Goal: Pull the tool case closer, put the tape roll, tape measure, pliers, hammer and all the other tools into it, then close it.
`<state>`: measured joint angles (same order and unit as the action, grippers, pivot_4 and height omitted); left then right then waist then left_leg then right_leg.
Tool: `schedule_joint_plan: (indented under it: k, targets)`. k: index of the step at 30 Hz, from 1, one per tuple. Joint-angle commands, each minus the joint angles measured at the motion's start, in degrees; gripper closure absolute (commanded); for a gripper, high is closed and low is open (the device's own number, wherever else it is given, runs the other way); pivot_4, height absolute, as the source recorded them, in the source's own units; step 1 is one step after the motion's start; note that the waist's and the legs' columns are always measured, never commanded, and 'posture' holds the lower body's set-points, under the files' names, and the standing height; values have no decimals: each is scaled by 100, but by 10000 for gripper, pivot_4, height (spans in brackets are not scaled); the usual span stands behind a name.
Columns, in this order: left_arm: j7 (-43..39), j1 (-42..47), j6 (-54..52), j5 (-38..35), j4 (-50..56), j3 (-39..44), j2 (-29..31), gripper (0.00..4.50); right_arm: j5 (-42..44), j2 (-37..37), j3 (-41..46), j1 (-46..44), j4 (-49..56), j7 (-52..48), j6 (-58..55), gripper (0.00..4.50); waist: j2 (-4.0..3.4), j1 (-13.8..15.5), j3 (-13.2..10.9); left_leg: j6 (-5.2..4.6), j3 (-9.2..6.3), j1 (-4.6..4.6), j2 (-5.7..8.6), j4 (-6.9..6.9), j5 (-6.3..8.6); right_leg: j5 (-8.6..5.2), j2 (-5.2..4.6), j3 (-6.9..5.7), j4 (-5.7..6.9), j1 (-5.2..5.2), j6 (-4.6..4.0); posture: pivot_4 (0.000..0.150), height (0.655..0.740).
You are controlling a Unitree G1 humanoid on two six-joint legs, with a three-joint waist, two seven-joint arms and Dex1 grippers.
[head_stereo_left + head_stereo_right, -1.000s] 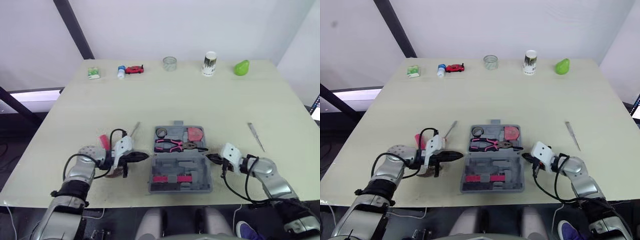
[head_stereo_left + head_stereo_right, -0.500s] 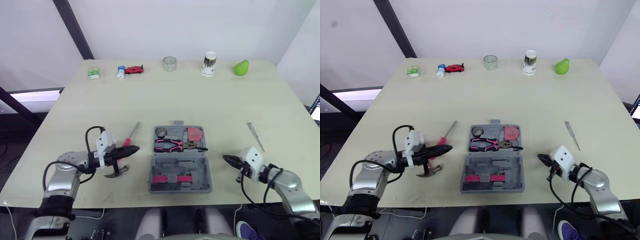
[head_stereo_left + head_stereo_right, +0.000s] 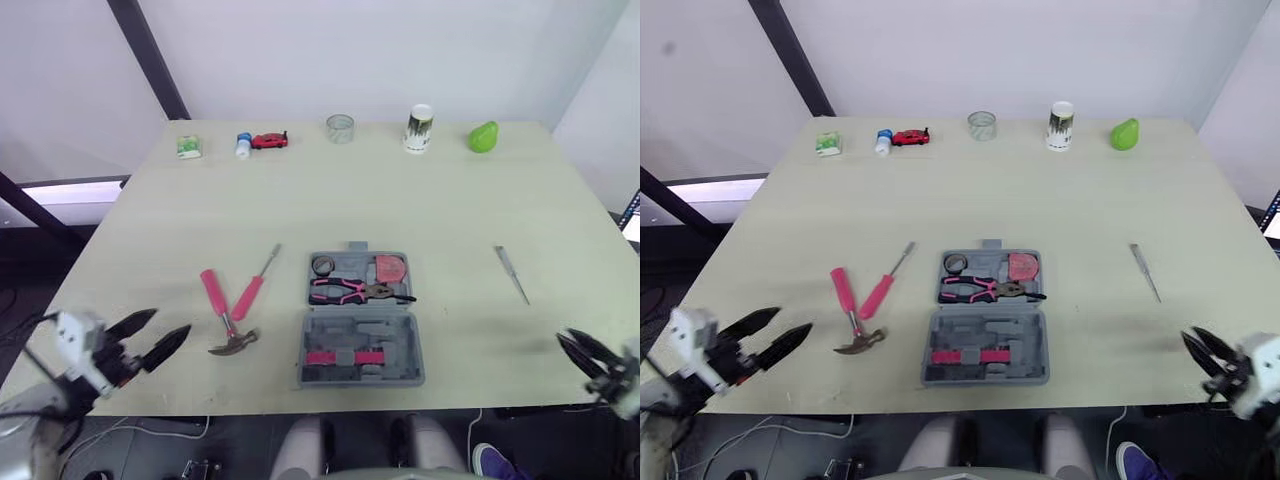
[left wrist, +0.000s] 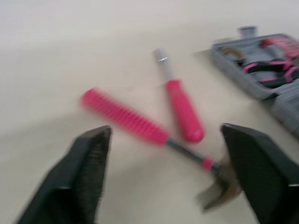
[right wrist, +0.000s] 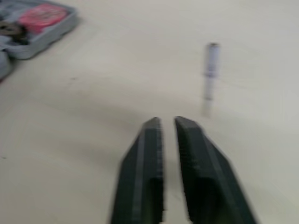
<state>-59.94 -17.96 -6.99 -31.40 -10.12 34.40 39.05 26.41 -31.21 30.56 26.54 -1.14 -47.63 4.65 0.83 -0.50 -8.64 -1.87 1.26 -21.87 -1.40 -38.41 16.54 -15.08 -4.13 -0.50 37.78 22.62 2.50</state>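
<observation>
No readable text, brand, number or sign anywhere. The white cup [image 3: 419, 127] at the far edge of the table carries a dark printed band, and the green packet [image 3: 187, 146] and small bottle [image 3: 242, 144] have coloured labels, all too small to make out. Any lettering on the tool case [image 3: 360, 340] is also too small to tell.
</observation>
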Motion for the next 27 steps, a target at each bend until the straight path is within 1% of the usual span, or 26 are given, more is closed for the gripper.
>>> schedule_joint_plan:
  k: [1, 2, 3, 5, 11, 15, 21, 27]
  targets:
    - [-17, -285, 133, -120, -124, 428, 3, 0, 250, -25, 456, 143, -157, -159, 223, 18127, 0, 1, 0, 0, 0, 0, 0, 0, 0, -4, 0, 0, 0, 0, -7, 1500, 7400]
    - [-21, -366, 166, -108, -164, 478, -4, 0, 289, -17, 529, 171, -219, -181, 245, 14671, 2, -1, 1, 0, 0, 1, -1, 0, 0, -6, 0, 1, 0, 0, -11, 1500, 7400]
    - [-11, -531, 203, -102, -206, 579, -42, 0, 408, 19, 696, 245, -325, -195, 237, 8796, 1, -1, 1, 0, 1, 2, -1, 0, 0, -7, 0, 2, 0, 0, -12, 1500, 7400]
    - [24, -744, 243, -108, -240, 711, -101, 0, 562, 78, 928, 357, -479, -197, 208, 539, 5, -2, 4, 0, 3, 3, -3, 0, 0, -9, -2, 6, 0, 1, -14, 1500, 7400]
    - [107, -894, 235, -126, -121, 771, -226, 0, 589, 132, 1044, 457, -520, -147, 157, 539, 8, 10, 7, 1, 3, 2, -6, 2, 0, -10, -11, 8, -6, 4, -17, 1500, 7400]
    - [226, -847, 134, -138, 123, 669, -302, 0, 602, 115, 981, 393, -256, 1, -20, 539, 5, 7, 9, 1, 3, 3, -8, 2, 1, -11, -18, 10, -6, 6, -21, 1500, 7400]
    - [173, -751, 104, -159, 263, 612, -264, 0, 668, 138, 985, 465, 239, 77, -218, 539, 4, 8, 10, 2, 3, -1, -8, 8, 1, -12, -26, 9, -10, 6, -23, 1500, 7400]
    - [-36, -801, 75, -228, 600, 586, -220, 0, 684, 168, 792, 544, 835, 41, -412, 539, 4, 4, 10, 4, 2, -3, -9, 11, 2, -13, -32, 9, -12, 7, -25, 1500, 7400]
